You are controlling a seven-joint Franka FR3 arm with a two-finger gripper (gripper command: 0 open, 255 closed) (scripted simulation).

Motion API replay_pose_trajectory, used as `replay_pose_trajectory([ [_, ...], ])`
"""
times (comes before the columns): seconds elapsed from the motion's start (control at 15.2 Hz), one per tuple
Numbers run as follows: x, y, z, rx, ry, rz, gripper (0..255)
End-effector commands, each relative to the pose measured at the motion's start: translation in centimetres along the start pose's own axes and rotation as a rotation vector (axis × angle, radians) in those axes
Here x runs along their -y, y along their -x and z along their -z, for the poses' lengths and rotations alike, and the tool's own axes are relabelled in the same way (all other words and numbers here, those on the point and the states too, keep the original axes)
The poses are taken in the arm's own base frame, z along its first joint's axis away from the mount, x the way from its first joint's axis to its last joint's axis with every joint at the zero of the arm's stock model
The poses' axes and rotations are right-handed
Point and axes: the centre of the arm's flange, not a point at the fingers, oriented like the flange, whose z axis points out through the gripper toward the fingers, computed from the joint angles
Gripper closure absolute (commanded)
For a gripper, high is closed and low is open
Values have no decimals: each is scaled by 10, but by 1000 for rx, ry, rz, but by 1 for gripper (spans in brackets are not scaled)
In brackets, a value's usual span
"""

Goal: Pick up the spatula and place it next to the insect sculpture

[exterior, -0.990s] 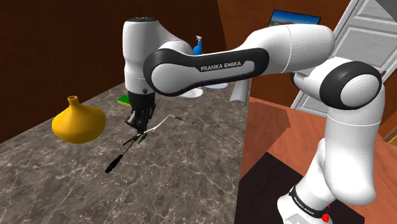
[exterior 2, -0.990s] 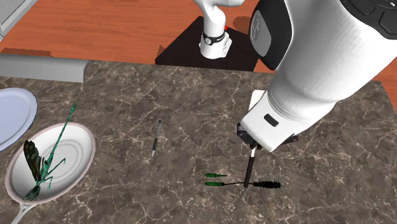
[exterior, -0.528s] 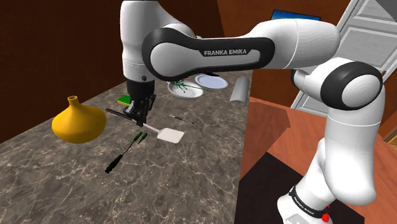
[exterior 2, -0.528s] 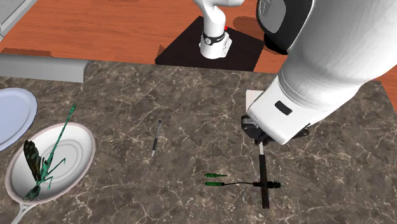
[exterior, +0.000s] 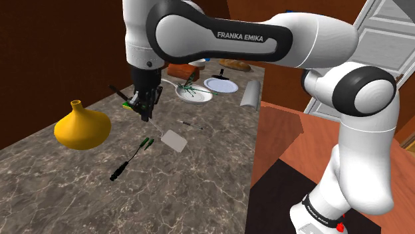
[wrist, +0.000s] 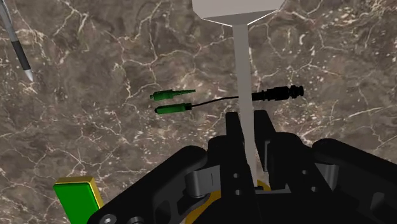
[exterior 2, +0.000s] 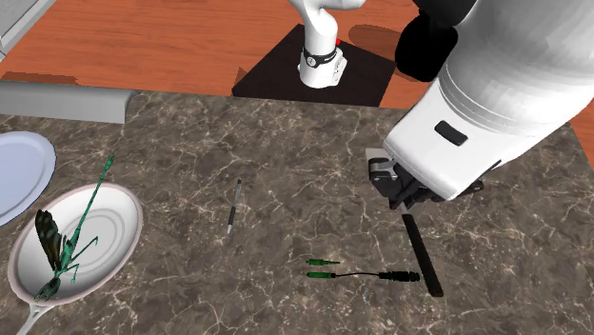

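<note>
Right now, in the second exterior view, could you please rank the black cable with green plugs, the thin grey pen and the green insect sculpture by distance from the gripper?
1. Black cable with green plugs: just below the gripper.
2. Thin grey pen: mid-counter, leftward.
3. Green insect sculpture: in the white bowl, far left.

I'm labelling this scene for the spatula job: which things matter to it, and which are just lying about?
Job: spatula, clasped in the gripper; insect sculpture, standing in the bowl.
Lying about: yellow vase, pen, green-plugged cable, plate, green block.
</note>
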Motion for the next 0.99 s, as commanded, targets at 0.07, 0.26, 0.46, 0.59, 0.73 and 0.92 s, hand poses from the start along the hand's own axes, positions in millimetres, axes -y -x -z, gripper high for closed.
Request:
replay_pose_trajectory([
  [0.07,0,0,17,1,0,0,255],
  [0.26,0,-2,33,1,0,0,255],
  [0.46,0,-3,48,1,0,0,255],
  [0.59,-13,1,52,1,0,0,255],
  [0.73,-38,9,52,1,0,0,255],
  [0.92,-76,21,53,1,0,0,255],
])
